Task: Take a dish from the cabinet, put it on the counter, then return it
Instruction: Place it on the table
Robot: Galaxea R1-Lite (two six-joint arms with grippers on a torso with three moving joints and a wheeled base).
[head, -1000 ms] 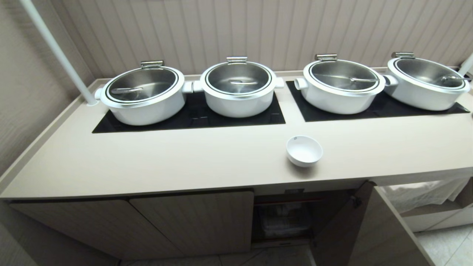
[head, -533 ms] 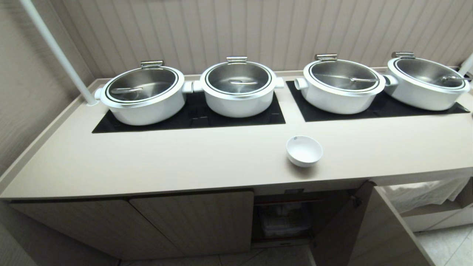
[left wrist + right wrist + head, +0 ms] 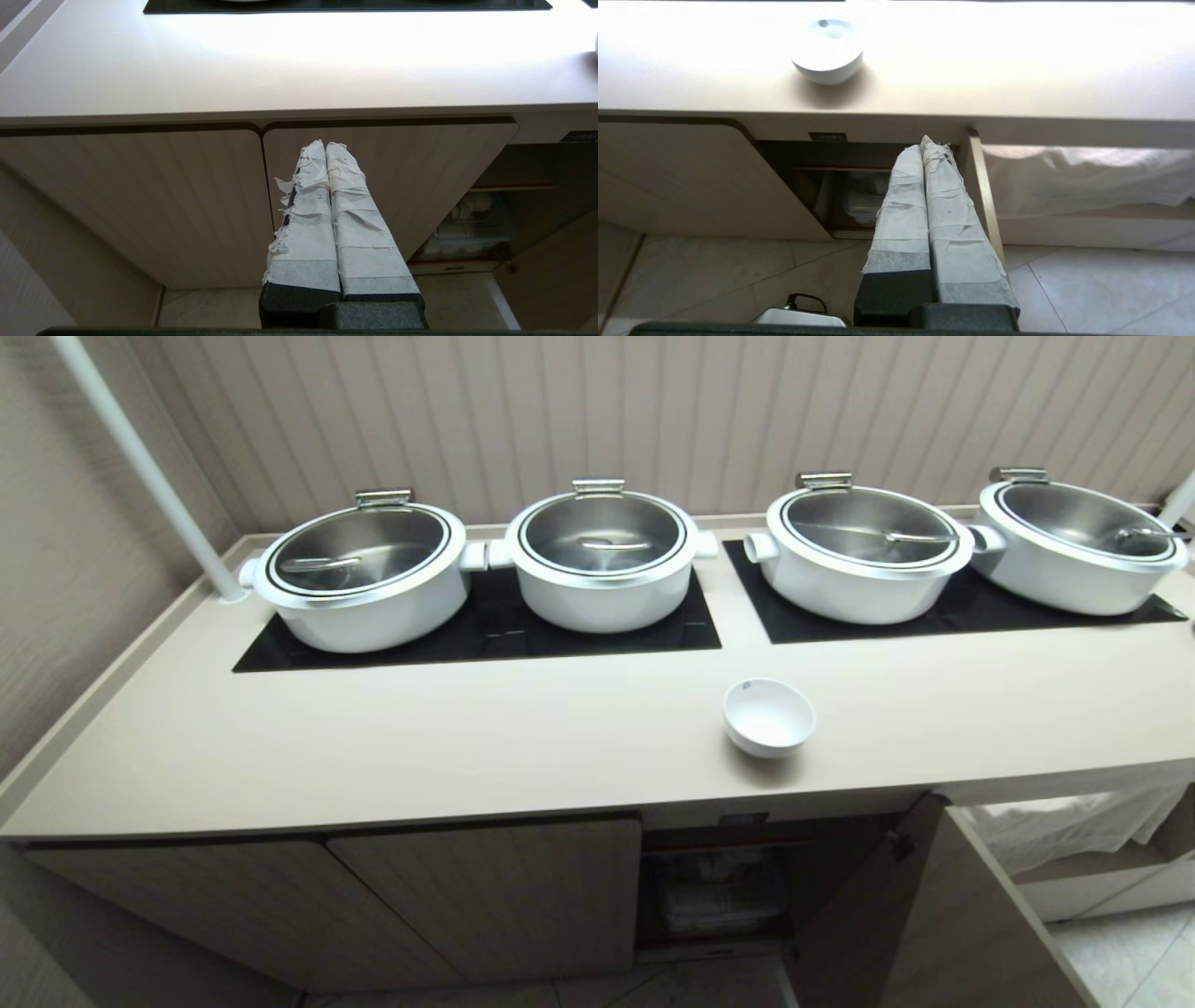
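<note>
The dish, a small white bowl, stands upright on the beige counter near its front edge, also seen as the dish in the right wrist view. Below it the cabinet stands open, its door swung out to the right. Neither arm shows in the head view. My right gripper is shut and empty, low in front of the open cabinet. My left gripper is shut and empty, facing the closed cabinet doors.
Several large white lidded pots sit on black cooktop panels at the back of the counter. A clear bin of white ware sits inside the cabinet. A cloth-draped lower shelf lies to the right, a white pole at far left.
</note>
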